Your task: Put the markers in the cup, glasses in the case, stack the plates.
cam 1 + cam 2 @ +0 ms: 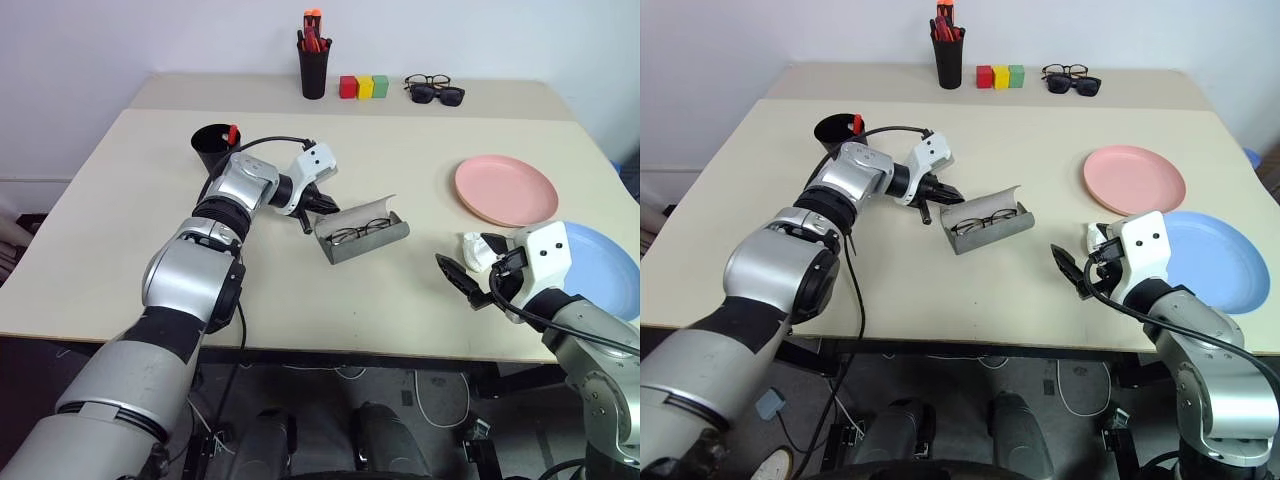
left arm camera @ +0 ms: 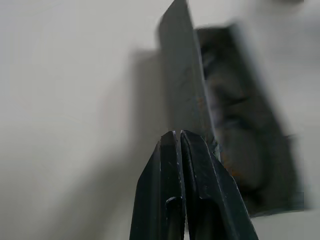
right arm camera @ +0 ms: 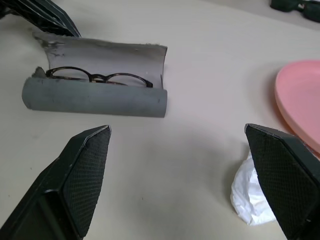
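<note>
Left eye view puts my left gripper (image 1: 305, 222) just left of centre, its two black fingers pressed together with nothing between them, tips right beside the left end of the case (image 1: 362, 238). That grey case lies open in the middle of the table (image 1: 110, 230), lid tilted up behind, and the glasses (image 1: 358, 231) lie inside its tray with the lenses facing out. In the left wrist view the same shut fingers (image 2: 200, 200) point at the edge of the lid, though whether they touch it I cannot tell. My right gripper (image 1: 470, 268) hovers at the lower right of the frame, fingers spread wide and holding nothing; a crumpled white wad (image 1: 474, 250) lies on the table close by them. The pink plate (image 1: 506, 190) sits right of centre, and the blue plate (image 1: 604, 268) lies below it toward the right edge, the two apart and unstacked. The cup (image 1: 212, 146) stands in the upper left part, behind my left forearm, with a red marker cap (image 1: 232, 132) showing at its rim. Along the top edge stand a pen holder (image 1: 313, 70) with red and orange pens, three coloured blocks (image 1: 363, 87) and dark sunglasses (image 1: 437, 94).
</note>
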You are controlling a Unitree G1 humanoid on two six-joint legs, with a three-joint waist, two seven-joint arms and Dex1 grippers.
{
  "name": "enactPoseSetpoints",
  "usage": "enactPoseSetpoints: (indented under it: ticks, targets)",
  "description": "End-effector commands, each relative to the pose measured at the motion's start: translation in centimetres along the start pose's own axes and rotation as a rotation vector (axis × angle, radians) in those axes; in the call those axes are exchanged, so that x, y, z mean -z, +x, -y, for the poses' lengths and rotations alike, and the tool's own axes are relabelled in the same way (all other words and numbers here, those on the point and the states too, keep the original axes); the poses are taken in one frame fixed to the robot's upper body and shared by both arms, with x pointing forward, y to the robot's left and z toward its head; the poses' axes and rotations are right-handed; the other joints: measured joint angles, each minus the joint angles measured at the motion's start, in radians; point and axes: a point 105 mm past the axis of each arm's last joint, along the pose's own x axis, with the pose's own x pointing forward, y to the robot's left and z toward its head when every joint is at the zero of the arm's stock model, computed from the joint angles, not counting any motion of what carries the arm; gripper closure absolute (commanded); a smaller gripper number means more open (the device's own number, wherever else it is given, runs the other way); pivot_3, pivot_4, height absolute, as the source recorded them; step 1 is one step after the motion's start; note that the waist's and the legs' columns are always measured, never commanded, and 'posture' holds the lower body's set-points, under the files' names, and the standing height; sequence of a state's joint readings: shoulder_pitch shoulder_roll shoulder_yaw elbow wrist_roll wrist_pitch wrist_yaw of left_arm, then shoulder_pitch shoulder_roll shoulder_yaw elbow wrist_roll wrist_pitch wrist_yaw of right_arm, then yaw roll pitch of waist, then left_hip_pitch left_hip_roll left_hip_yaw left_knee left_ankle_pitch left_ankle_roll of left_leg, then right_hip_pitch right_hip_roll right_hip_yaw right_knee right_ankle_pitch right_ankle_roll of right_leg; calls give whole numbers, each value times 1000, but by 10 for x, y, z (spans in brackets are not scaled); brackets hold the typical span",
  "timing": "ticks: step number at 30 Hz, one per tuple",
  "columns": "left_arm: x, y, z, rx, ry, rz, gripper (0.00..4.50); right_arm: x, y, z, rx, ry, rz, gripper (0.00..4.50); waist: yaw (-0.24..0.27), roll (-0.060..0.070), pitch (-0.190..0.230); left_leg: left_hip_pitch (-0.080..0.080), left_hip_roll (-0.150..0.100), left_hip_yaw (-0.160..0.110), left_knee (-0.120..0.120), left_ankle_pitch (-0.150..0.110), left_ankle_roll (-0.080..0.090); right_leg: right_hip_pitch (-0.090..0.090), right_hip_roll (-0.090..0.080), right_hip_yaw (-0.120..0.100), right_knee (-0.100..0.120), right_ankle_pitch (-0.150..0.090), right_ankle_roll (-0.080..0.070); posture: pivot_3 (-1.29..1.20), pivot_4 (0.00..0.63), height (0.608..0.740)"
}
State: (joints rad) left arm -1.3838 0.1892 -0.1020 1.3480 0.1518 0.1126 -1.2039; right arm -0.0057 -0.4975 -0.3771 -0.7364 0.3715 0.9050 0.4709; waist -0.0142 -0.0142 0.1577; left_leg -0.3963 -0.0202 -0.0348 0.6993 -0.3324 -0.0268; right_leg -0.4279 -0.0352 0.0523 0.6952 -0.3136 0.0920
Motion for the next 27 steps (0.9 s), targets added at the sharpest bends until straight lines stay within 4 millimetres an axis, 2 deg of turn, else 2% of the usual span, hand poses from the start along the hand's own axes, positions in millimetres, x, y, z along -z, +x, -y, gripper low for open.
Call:
enactPoseSetpoints:
  ticks: [1, 4, 10, 12, 15, 16, 23, 27]
  targets:
    - [-33, -3, 9, 82, 34, 81, 4408, -10, -1, 2, 4, -31, 39, 114, 0, 0, 0, 0, 0, 0, 0, 0, 0, 0, 0, 0, 0, 0, 0, 0, 150, 740]
    - [-34, 6, 22, 167, 34, 68, 4408, -9, -1, 4, 12, -28, 32, 114, 0, 0, 0, 0, 0, 0, 0, -1, 2, 0, 0, 0, 1, 0, 0, 0, 150, 740]
    - [5, 28, 46, 285, 47, -79, 4408, -3, -4, 5, 23, -21, 12, 114, -2, 0, 0, 1, 0, 0, 0, -1, 2, 0, 0, 1, 1, 0, 0, 0, 150, 740]
    - [5, 31, 48, 290, 68, -45, 4408, -3, -6, 5, 29, -21, 11, 114, -4, 0, 0, 2, 0, 1, 0, -1, 3, 0, 0, 1, 2, 0, 0, 0, 150, 740]
    - [-34, 17, 35, 216, 51, 149, 4408, -2, -8, 5, 37, -17, 8, 114, -1, 0, 0, 2, 1, 1, 1, -1, 3, 0, 0, 1, 3, 0, 0, 0, 150, 740]
    - [-40, 12, 31, 191, 51, 176, 4408, -2, -8, 5, 37, -16, 7, 114, 0, 0, 0, 2, 1, 1, 1, -1, 3, 0, 0, 2, 3, 0, 0, 0, 150, 740]
    - [-54, -10, -12, -124, 34, 252, 4408, -1, -5, 3, 32, -9, 10, 114, 1, 0, 0, 3, 1, 1, 0, -2, 3, 1, 0, 2, 3, 0, 0, 0, 150, 740]
    - [-50, -10, -36, -378, 36, 201, 4408, -2, -2, 3, 25, -11, 12, 114, 2, 0, 0, 3, 0, 1, 1, -2, 3, 1, 0, 2, 3, 0, 0, 0, 150, 740]
